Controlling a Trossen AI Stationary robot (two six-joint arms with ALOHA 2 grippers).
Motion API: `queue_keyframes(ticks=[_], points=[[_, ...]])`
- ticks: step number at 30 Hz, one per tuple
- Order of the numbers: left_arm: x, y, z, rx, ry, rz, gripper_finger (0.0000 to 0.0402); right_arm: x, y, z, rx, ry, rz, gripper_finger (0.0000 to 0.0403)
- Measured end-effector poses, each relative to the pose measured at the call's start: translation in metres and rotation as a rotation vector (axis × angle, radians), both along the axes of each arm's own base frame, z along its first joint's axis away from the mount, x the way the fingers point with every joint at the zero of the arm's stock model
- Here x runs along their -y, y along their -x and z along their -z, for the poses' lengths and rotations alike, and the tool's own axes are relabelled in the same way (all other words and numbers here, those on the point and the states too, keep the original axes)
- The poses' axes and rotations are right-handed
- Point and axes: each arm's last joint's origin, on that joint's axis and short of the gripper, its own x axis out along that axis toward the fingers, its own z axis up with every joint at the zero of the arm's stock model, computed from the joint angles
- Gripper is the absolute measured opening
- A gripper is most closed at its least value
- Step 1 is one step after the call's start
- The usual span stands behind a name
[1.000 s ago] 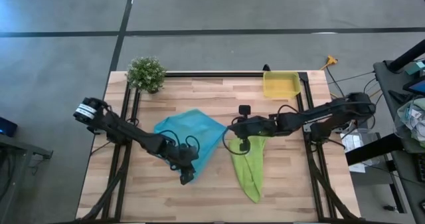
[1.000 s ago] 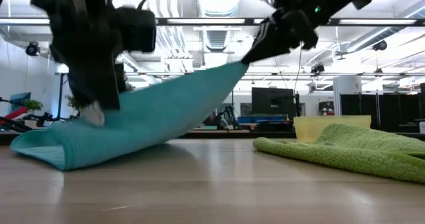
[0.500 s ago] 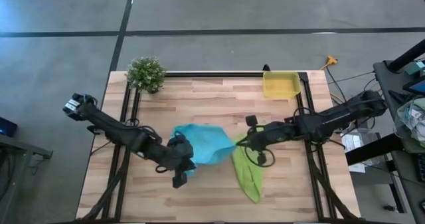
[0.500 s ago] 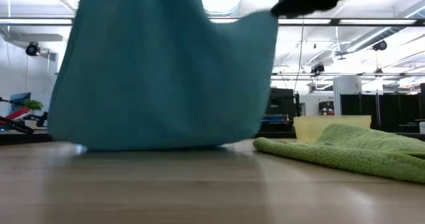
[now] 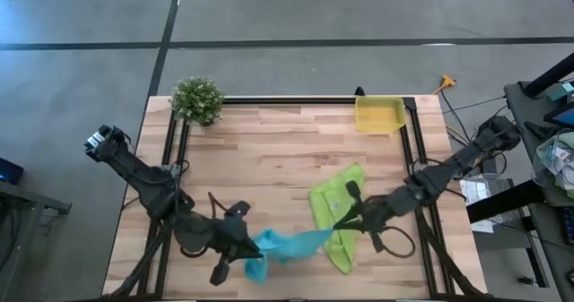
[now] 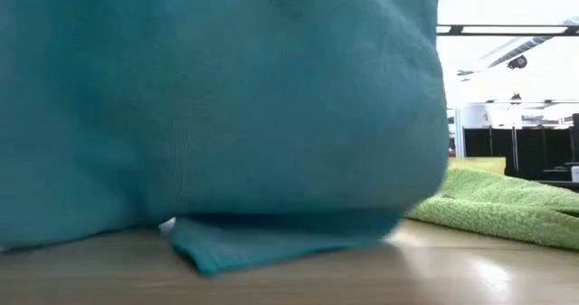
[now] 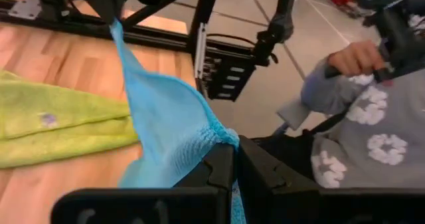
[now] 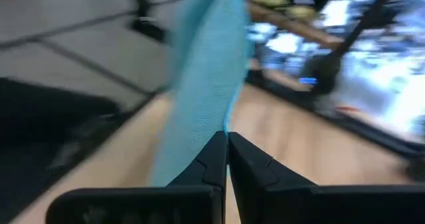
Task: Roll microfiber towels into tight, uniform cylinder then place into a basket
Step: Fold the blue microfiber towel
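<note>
The turquoise microfiber towel (image 5: 289,243) hangs between my two grippers over the table's near edge. It fills most of the low view (image 6: 217,106). My left gripper (image 5: 250,249) is shut on its left end and my right gripper (image 5: 337,226) is shut on its right end. The lime-green towel (image 5: 335,205) lies crumpled flat on the table, just behind and under my right gripper. The yellow basket (image 5: 378,114) stands on the table at the far right. My left gripper pinches a bunched end of the turquoise towel (image 7: 214,136) between its two fingers, coming nearly level from the table's left. The cloth runs from there across to the other gripper. My right gripper pinches the towel's opposite end (image 8: 214,121) between its two fingers, coming nearly level from the table's right. The cloth sags between the grippers, and its lower edge (image 6: 271,237) reaches the table.
A small potted plant (image 5: 197,99) stands at the table's far left corner. A person's sleeve and hand (image 7: 358,111) show beyond the table's near edge. Bare wood lies across the table's middle and far side (image 5: 287,150).
Both grippers have swung toward the table's near edge and risen, still shut on the turquoise towel. The towel has come off the middle of the table, where most of it lay, and now hangs between them close to the low camera.
</note>
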Motion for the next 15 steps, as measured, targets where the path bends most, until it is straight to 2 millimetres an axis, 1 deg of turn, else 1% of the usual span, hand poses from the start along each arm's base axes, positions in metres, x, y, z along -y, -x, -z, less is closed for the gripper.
queue_keyframes(ticks=[4, 8, 12, 15], points=[[0.008, 0.007, 0.002, 0.013, -0.037, -0.029, 0.0000, -0.016, 0.013, -0.007, 0.120, 0.084, 0.184, 0.0009], [0.009, 0.011, 0.001, 0.052, -0.138, -0.070, 0.0000, -0.034, 0.019, -0.011, 0.230, 0.162, 0.321, 0.0009], [0.005, 0.015, -0.007, 0.099, -0.243, -0.086, 0.0000, -0.045, 0.013, -0.010, 0.302, 0.211, 0.375, 0.0009], [0.000, 0.018, -0.012, 0.136, -0.314, -0.100, 0.0000, -0.048, 0.006, -0.008, 0.341, 0.249, 0.394, 0.0009]])
